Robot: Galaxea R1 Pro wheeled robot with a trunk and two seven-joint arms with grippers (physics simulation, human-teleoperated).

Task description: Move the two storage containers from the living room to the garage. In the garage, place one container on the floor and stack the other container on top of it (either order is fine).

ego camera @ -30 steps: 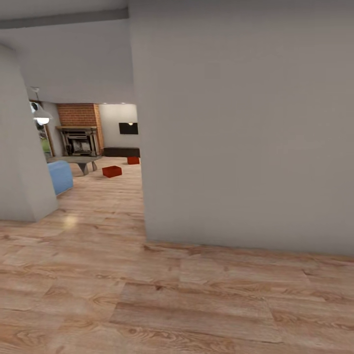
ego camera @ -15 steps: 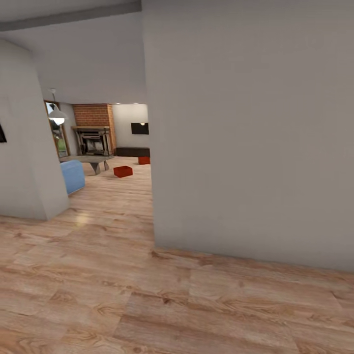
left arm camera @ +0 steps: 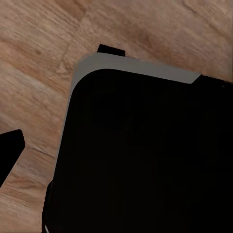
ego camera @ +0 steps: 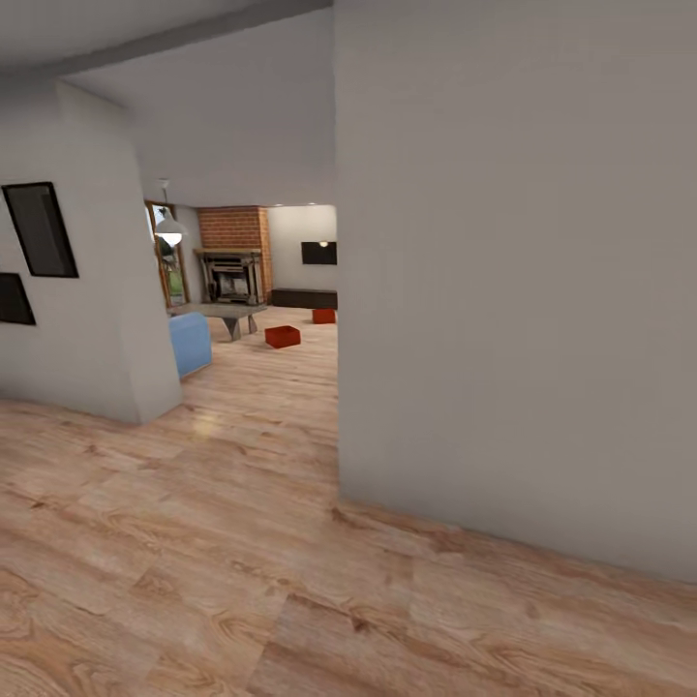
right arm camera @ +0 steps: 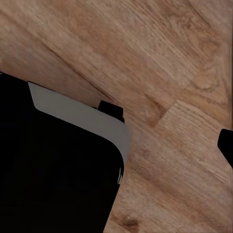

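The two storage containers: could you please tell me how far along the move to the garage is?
Nothing looks done yet. Both storage containers, the nearer and the farther, sit on the light wood floor of the living room, near the brick fireplace and blue sofa. In hand: the head view looks past a wall corner towards them. Left: picking up both, carrying them to the garage and stacking them.

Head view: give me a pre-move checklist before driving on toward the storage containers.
1. Nearer storage container in sight on the wood floor: ok.
2. Farther storage container in sight: ok.
3. Gap between left wall corner and right wall looks open: ok.
4. Blue sofa stands left of the path: ok.
5. Gripper states: both open and empty.
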